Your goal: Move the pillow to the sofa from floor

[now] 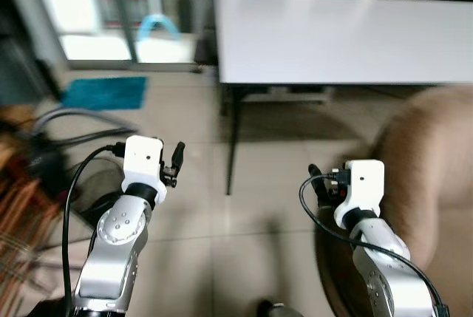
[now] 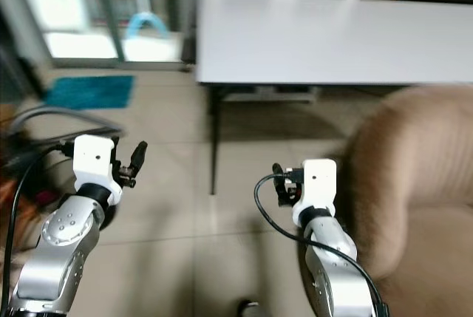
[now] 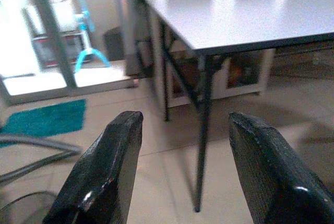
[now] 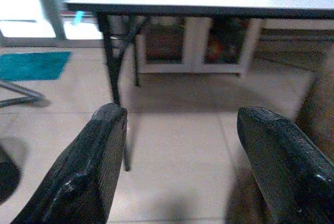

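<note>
Both arms raised ahead of the body over a tiled floor [image 1: 259,184]. Left tool [image 3: 180,169] at about 9 o'clock in the head views, fingers spread wide apart, nothing between them. Right tool [image 4: 180,166] at about 4 o'clock, likewise wide open and empty.

Brown sofa [image 2: 414,184] at 3 o'clock, its rounded arm just beside the right forearm. No pillow to be made out on the floor or on the sofa in these frames.

White tabletop [image 1: 340,32] at 12 to 1 o'clock, on thin black legs [image 1: 233,140], beyond both tools. White cabinet [image 4: 195,44] with dark openings behind and beneath the tabletop. Teal mat [image 1: 103,92] on the floor at 10 o'clock, near a bright glass door [image 1: 111,7]. Grey chair frame [image 1: 74,121] at 9 o'clock, blurred, past the left arm. Black cable [image 1: 74,199] looping along the left wrist, another at the right wrist.
</note>
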Tool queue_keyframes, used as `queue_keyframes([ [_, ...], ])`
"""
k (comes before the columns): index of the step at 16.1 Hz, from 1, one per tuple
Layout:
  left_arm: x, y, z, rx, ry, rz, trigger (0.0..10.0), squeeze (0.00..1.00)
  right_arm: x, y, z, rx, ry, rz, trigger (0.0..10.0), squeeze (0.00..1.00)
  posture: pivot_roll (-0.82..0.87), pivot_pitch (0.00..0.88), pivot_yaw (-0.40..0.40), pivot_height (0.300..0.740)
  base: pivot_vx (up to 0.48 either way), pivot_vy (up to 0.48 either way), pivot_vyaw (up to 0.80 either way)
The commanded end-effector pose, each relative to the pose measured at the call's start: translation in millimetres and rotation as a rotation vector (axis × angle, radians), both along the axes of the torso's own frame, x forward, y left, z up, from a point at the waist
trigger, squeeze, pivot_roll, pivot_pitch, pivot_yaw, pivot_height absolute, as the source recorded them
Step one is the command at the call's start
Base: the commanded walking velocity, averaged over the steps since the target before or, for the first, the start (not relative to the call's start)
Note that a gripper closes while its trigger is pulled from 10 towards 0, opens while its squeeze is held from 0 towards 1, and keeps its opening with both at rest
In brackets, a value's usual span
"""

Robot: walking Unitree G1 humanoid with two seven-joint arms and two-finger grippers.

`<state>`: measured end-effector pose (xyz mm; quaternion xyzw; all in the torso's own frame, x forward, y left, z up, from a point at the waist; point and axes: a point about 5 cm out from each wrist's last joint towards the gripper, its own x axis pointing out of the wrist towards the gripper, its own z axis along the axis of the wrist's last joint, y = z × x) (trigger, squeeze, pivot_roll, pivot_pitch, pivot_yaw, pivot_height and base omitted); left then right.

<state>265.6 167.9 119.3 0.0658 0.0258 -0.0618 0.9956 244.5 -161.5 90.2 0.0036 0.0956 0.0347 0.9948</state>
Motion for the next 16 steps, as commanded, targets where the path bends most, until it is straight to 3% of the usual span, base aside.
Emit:
queue_keyframes([
  [1,2.9,-1.5,0.2,0.012,-0.003,-0.018,10.0,0.00,-0.9,-4.6,3.4,-0.009,-0.003,-0.028,10.0,0.00,-0.02,0.011,0.001,0.740,0.000,0.000,-0.74],
  [10,13.4,-6.0,7.8,0.020,-0.026,-0.079,10.0,0.00,-7.1,-7.9,3.9,-0.026,0.005,-0.085,10.0,0.00,-0.04,0.003,0.057,0.740,0.000,0.000,-0.74],
  [16,9.1,-9.6,3.0,-0.002,-0.023,-0.071,10.0,0.00,-9.8,-9.5,4.3,-0.063,0.024,-0.055,10.0,0.00,-0.05,0.003,0.016,0.740,0.000,0.000,-0.74],
])
